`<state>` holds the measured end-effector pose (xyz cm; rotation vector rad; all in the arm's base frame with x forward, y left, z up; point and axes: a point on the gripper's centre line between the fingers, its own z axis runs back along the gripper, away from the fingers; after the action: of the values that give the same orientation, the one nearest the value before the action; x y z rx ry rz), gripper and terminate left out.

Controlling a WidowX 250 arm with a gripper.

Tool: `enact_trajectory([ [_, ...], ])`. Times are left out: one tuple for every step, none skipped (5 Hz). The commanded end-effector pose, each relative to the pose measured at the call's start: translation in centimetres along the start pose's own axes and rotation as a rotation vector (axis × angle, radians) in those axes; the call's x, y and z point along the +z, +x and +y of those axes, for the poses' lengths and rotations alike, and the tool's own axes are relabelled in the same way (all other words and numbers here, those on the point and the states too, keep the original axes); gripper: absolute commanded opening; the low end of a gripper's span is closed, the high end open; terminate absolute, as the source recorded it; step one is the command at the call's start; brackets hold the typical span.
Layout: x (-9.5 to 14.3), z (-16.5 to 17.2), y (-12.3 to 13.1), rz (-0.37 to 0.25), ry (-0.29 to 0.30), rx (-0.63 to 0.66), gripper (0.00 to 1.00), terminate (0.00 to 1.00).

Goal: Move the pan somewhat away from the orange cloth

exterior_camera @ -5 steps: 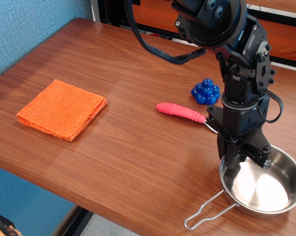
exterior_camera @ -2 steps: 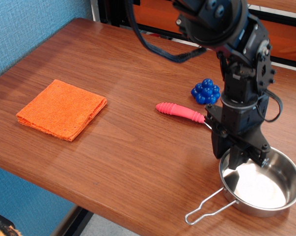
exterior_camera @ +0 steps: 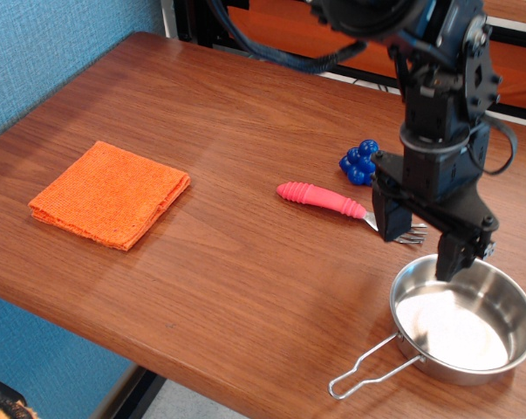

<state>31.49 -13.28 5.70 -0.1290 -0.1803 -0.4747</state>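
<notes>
Single view, observation.image. We find the hand (exterior_camera: 424, 247) parted wide and empty, hovering just over the far-left rim of the pan (exterior_camera: 465, 319), so our item lies directly below and slightly right of it. Pan: shallow, round, shiny steel, at the surface's (exterior_camera: 245, 262) near right corner; looped wire handle points near-left. Orange cloth (exterior_camera: 110, 194) lies well apart, far left.

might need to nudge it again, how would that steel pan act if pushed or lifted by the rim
The pan looks thin and shallow, so probably light and stiff. Its shiny metal on the smooth wooden table would likely slide rather than tip. The long wire handle may make it pivot if pushed off-centre, and the polished rim could slip between the fingers of the open gripper.
</notes>
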Motion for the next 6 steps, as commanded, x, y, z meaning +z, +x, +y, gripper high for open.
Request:
enact_trajectory([
  [4.1,2.7,0.4,-0.112,0.122,0.205,1.0,0.0],
  [5.1,6.0,-0.7,-0.131,0.188,0.352,1.0,0.0],
  [5.2,9.7,-0.7,-0.153,0.251,0.527,1.0,0.0],
  [6.0,12.9,-2.6,-0.113,0.3,0.653,1.0,0.0],
  [6.3,16.3,-4.9,-0.115,0.302,0.776,1.0,0.0],
  [6.8,19.1,-6.6,-0.121,0.325,0.87,1.0,0.0],
])
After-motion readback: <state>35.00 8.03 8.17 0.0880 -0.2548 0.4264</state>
